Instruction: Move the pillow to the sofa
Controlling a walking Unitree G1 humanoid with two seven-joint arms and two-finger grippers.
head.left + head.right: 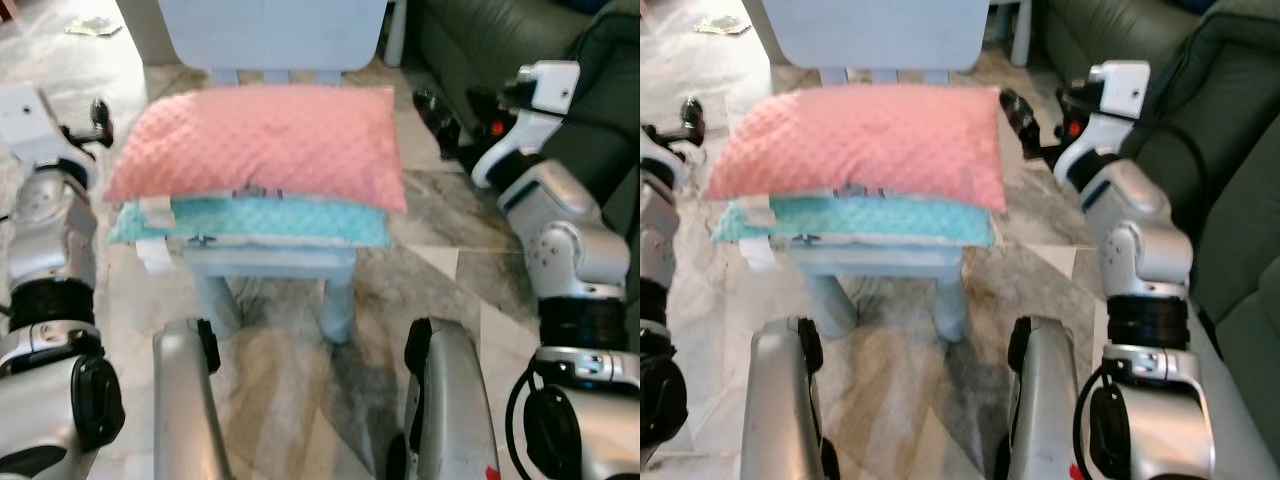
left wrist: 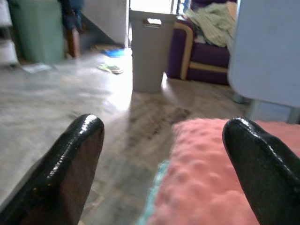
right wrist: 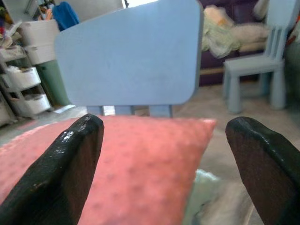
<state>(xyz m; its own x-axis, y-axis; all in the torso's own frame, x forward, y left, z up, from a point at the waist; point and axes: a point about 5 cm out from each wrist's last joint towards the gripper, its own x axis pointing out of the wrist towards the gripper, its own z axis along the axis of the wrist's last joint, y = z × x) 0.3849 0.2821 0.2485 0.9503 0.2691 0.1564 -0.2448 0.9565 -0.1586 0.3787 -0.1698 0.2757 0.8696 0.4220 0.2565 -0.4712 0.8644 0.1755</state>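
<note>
A pink dimpled pillow (image 1: 265,140) lies on top of a teal pillow (image 1: 260,222), both stacked on the seat of a small light-blue chair (image 1: 270,35) right in front of me. My left gripper (image 1: 98,118) is held beside the pink pillow's left end, open, with the pillow's corner (image 2: 211,178) just ahead of its fingers. My right gripper (image 1: 455,115) is held off the pillow's right end, also open and empty, facing the pink pillow (image 3: 140,159). A dark green sofa (image 1: 500,40) stands at the right, behind my right arm.
My two silver legs (image 1: 190,400) stand on the marble floor before the chair. Further off are a grey bin (image 2: 149,49), a purple couch with clothes (image 2: 206,56), a second blue chair (image 3: 255,70) and white storage drawers (image 3: 28,70).
</note>
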